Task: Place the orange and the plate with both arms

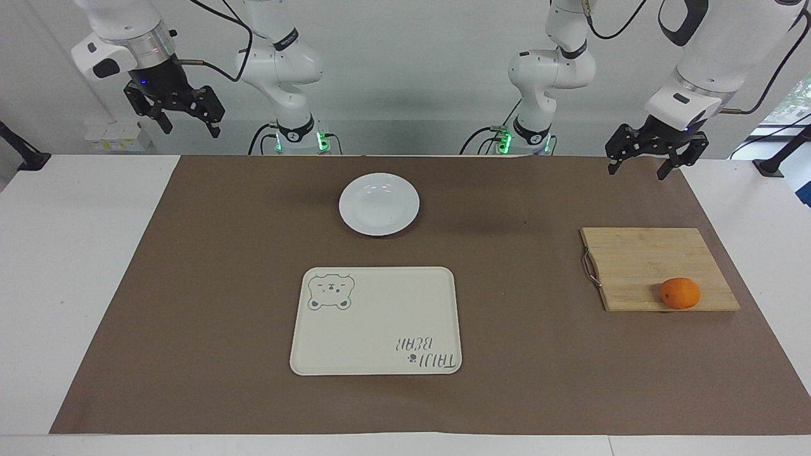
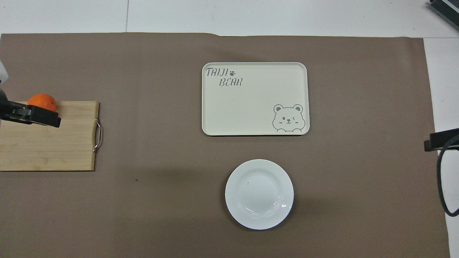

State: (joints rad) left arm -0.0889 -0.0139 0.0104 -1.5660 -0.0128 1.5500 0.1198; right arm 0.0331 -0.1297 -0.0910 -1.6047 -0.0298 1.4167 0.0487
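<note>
The orange (image 1: 680, 293) (image 2: 42, 102) lies on a wooden cutting board (image 1: 640, 259) (image 2: 50, 143), at the middle of the edge farthest from the robots, toward the left arm's end of the table. The white plate (image 1: 379, 204) (image 2: 259, 194) sits empty on the brown mat, mid-table, near the robots. My left gripper (image 1: 638, 168) is open and empty, raised high above the board. In the overhead view its black finger (image 2: 36, 116) overlaps the board beside the orange. My right gripper (image 1: 191, 128) is open and empty, raised high at the right arm's end.
A cream rectangular tray with a bear drawing (image 1: 376, 320) (image 2: 255, 98) lies empty mid-table, farther from the robots than the plate. A brown mat (image 1: 222, 285) covers most of the white table. The board has a metal handle (image 1: 590, 269) on its side toward the tray.
</note>
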